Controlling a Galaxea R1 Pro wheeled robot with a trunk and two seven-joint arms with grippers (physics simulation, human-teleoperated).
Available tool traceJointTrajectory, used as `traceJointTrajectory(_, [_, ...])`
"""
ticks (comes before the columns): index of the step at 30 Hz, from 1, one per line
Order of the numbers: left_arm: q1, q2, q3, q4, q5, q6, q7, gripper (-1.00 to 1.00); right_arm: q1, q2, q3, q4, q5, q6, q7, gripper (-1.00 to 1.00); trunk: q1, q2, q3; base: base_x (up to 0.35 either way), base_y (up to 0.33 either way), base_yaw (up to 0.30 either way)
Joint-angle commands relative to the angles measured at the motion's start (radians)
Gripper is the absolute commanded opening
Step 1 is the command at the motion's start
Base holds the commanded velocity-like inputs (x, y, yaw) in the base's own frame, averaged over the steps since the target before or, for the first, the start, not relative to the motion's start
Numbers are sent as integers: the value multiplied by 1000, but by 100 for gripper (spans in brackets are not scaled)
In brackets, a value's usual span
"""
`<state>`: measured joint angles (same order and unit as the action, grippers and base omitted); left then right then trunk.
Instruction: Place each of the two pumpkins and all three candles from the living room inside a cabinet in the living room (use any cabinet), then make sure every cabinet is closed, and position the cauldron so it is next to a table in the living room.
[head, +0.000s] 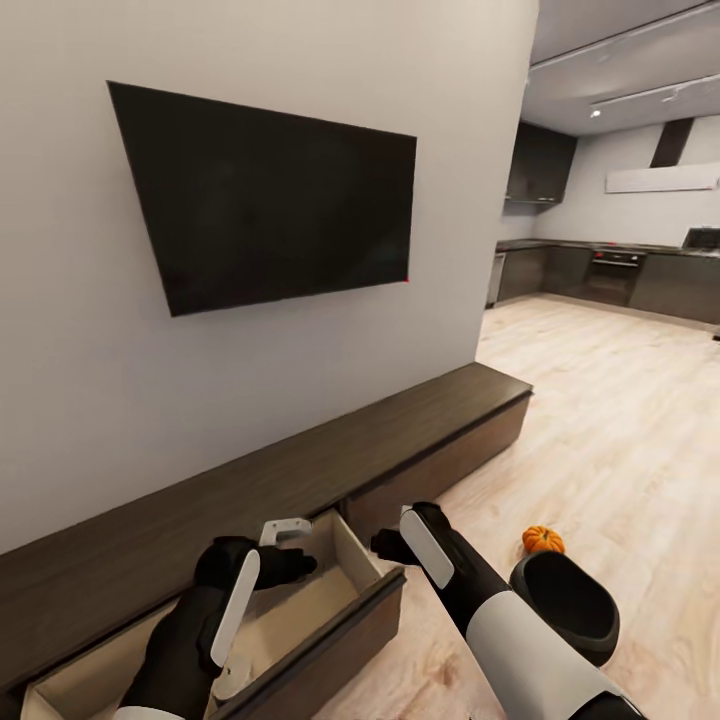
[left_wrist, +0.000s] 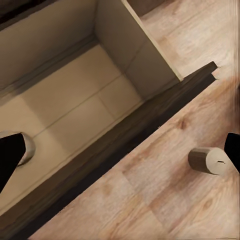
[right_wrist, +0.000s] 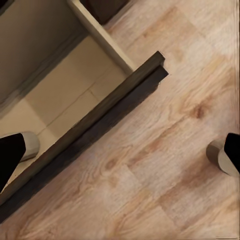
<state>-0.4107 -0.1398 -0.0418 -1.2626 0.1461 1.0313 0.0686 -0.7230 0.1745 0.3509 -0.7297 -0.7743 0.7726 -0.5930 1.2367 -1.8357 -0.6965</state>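
Both pincers gape wide, holding nothing: left pincer (head: 285, 545) over the cabinet's (head: 400, 425) open drawer (head: 352, 548), right pincer (head: 388, 545) past its front edge above bare floor (head: 620, 420).

A black TV (head: 270, 195) hung on the pale wall (head: 80, 400). Light wood floor (head: 620, 420) ran back to a kitchen, where dark cupboards (head: 560, 270) lined the far wall with an oven (head: 613, 272) set among them. A white hood (head: 660, 178) sat above, and a ceiling light (head: 595, 113) glowed.
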Motion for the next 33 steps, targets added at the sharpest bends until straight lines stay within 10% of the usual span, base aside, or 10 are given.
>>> traceJointTrajectory(1, [0, 0, 0, -1, 9, 4, 7, 100, -1, 0, 3, 0, -10, 0, -10, 100, 0, -1, -1, -118, 0, -293])
traceJointTrajectory(33, [0, 0, -1, -1, 7, 4, 8, 100, -1, 0, 3, 0, -10, 0, -10, 100, 0, -1, -1, -101, 0, -293])
